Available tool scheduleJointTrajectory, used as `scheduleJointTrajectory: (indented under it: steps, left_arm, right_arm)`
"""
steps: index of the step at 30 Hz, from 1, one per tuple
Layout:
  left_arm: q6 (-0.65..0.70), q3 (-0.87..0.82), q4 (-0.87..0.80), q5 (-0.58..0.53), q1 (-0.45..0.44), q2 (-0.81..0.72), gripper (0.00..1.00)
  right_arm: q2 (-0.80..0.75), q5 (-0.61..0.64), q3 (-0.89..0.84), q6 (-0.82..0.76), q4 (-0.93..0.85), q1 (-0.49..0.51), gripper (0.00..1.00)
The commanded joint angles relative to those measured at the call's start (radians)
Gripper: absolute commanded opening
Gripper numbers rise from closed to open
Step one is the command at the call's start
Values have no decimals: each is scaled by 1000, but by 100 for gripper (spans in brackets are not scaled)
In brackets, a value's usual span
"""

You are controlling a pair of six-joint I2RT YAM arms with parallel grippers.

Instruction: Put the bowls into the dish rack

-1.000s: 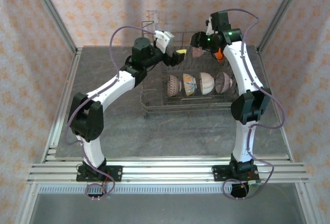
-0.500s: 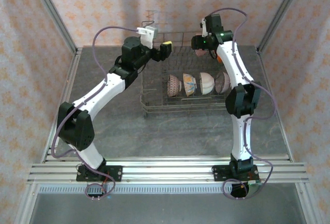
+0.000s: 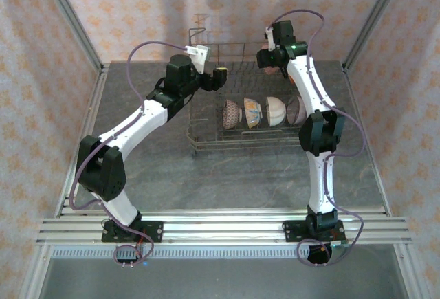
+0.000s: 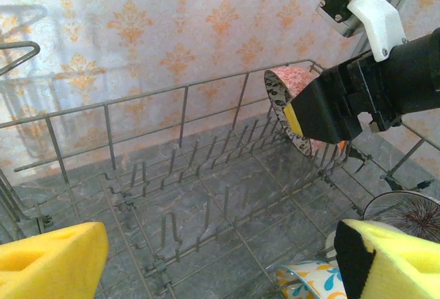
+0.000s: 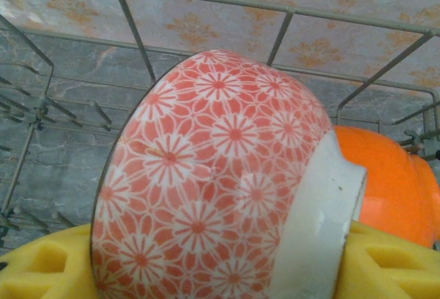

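Note:
The grey wire dish rack stands at the back of the table. Its front row holds several bowls on edge: mauve patterned, orange-and-blue floral, cream-pink and a dark-lined one. My right gripper is over the rack's back right corner, shut on a pink flower-patterned bowl that is tilted on its side between the yellow pads. Just to the right of it lies a bright orange bowl. My left gripper is open and empty above the rack's left half. From there the pink bowl hangs over the tines.
Upright tines stand bare across the rack's back left. A raised wire loop sticks up at the rack's back left corner. Patterned walls close in behind and at both sides. Grey tabletop lies in front of the rack.
My left arm has drawn its gripper back to the left, off the rack's middle. My right arm has straightened, and the pink bowl has shifted slightly back.

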Motion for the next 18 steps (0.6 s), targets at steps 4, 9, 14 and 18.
scheduleJointTrajectory:
  steps: [4, 9, 14, 18]
  left_arm:
    - [9, -62, 11, -42, 4, -53, 87]
    - [14, -84, 7, -43, 5, -66, 87]
    - [24, -92, 7, -44, 8, -68, 87]
    - [28, -95, 5, -43, 11, -66, 88]
  right_arm:
    - [-14, 2, 47, -46, 50, -6, 43]
    - [-18, -29, 46, -34, 48, -20, 43]
    - [-24, -26, 40, -43, 47, -28, 43]
    - [-25, -27, 34, -49, 41, -40, 42]
